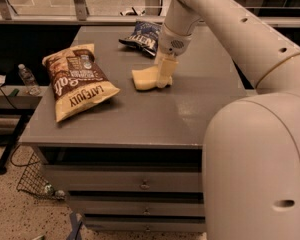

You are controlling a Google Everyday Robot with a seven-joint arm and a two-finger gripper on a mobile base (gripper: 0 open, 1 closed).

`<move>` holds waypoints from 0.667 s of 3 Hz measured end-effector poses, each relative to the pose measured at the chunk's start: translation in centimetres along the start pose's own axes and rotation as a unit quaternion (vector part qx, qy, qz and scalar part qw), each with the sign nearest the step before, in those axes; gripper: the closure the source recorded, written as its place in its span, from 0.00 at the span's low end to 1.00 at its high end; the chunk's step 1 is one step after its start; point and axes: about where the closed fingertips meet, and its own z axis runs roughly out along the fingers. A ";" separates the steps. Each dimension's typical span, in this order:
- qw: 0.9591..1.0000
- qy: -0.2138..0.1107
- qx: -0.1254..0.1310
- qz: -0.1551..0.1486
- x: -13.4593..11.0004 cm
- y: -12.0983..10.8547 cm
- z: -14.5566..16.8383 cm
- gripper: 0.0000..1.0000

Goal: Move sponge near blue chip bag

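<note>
**Gripper Pressing at the Sponge's End, Blue Bag Lying Behind**

The sponge (144,78) is lying flat near the middle of the grey cabinet top (140,119), its pale yellow body showing a wavy edge. The cream-coloured gripper (165,75) is pointing straight down at the sponge's right end as the camera sees it, touching or overlapping that end. Whether the claw is open, closed or clamping the sponge cannot be told from this view. The white arm (225,24) is sweeping up and away from the sponge toward the right, filling the lower right corner of the view.

The blue chip bag (142,36) is lying behind the sponge, toward the far edge of the top. It is near the sponge but not touching it, with bare grey surface showing between the two. The tan chip bag (77,81) with dark brown markings is lying left of the sponge, well apart from it and angled toward the front left corner.

Below the sponge's level, drawer fronts (145,181) are facing the camera. A water bottle (27,79) is standing far to the sponge's left, off the cabinet, and a wire basket (32,181) is sitting on the floor under that side.
</note>
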 end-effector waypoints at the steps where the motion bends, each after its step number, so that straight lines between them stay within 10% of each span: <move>1: 1.000 -0.011 -0.002 0.021 2.0 0.1 -0.2 0.67; 2: 0.997 -0.076 0.010 0.032 3.4 0.0 -2.7 0.90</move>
